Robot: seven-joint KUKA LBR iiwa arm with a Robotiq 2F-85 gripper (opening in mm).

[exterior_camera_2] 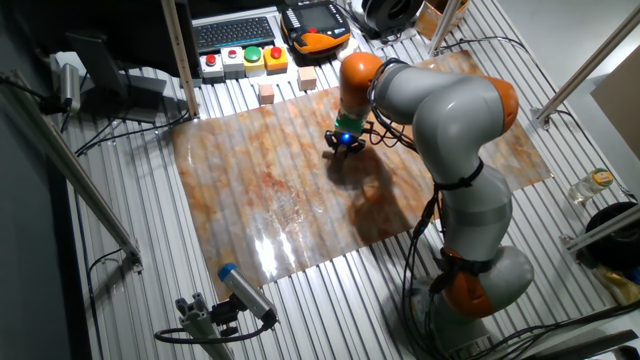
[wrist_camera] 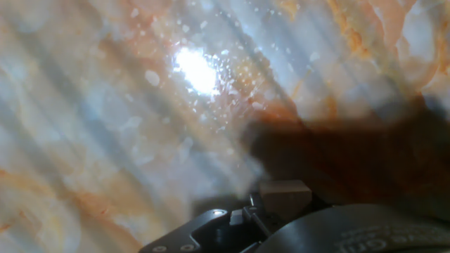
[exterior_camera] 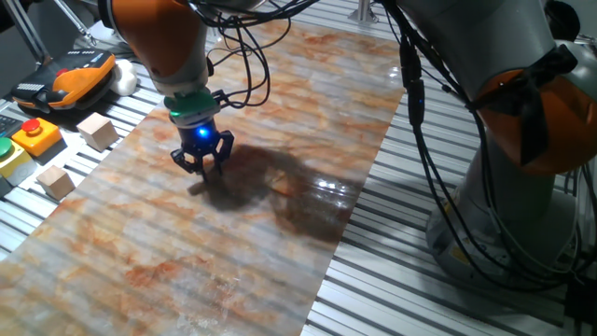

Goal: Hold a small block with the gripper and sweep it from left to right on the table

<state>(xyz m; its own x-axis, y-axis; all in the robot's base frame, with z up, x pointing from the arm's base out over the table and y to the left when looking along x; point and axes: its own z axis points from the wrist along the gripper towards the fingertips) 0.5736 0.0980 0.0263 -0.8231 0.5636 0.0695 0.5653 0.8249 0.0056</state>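
My gripper (exterior_camera: 203, 171) points straight down, its fingertips low over the marbled orange, brown and grey sheet (exterior_camera: 280, 112), left of the sheet's middle. It also shows in the other fixed view (exterior_camera_2: 345, 147). In the hand view the small block (wrist_camera: 285, 197), a tan cube, sits at the bottom edge against the gripper's dark body, just above the glossy sheet (wrist_camera: 126, 119). The gripper looks shut on it. The block is too small to make out in the fixed views. The table (exterior_camera: 392, 280) is silver ribbed slats.
Two larger pale cubes (exterior_camera: 97, 131) (exterior_camera: 56, 181) lie on the slats left of the sheet. Button boxes (exterior_camera: 35, 136) and an orange pendant (exterior_camera: 70, 75) sit beyond them. The arm's base (exterior_camera: 522, 187) and cables stand at the right.
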